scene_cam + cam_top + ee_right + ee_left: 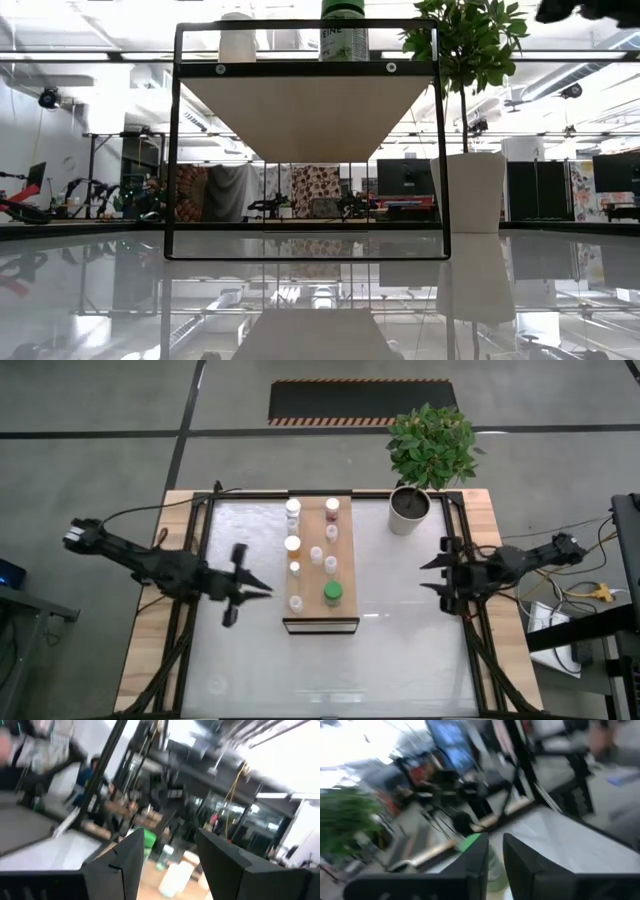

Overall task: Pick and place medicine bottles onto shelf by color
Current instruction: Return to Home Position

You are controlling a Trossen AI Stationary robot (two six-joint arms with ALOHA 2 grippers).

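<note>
The shelf [321, 572] is a light-wood plank on a black frame in the middle of the table, and in the low view its underside [310, 110] shows. Several medicine bottles stand on it: a green-topped one [332, 593] at the near end, a tan-topped one [292, 543], a maroon one [332, 516] and white-capped ones [293, 507]. My left gripper [266, 590] hovers just left of the shelf's near end, fingers drawn almost together and holding nothing. Its wrist view shows the green-topped bottle [472, 841] beyond the fingers. My right gripper [428, 574] hangs open and empty right of the shelf.
A white pot [409, 510] with a green plant [432, 442] stands at the far right corner, close to my right arm. The glossy table top [330, 660] is bare near the near edge. Black frame rails [197, 550] run along the table's sides.
</note>
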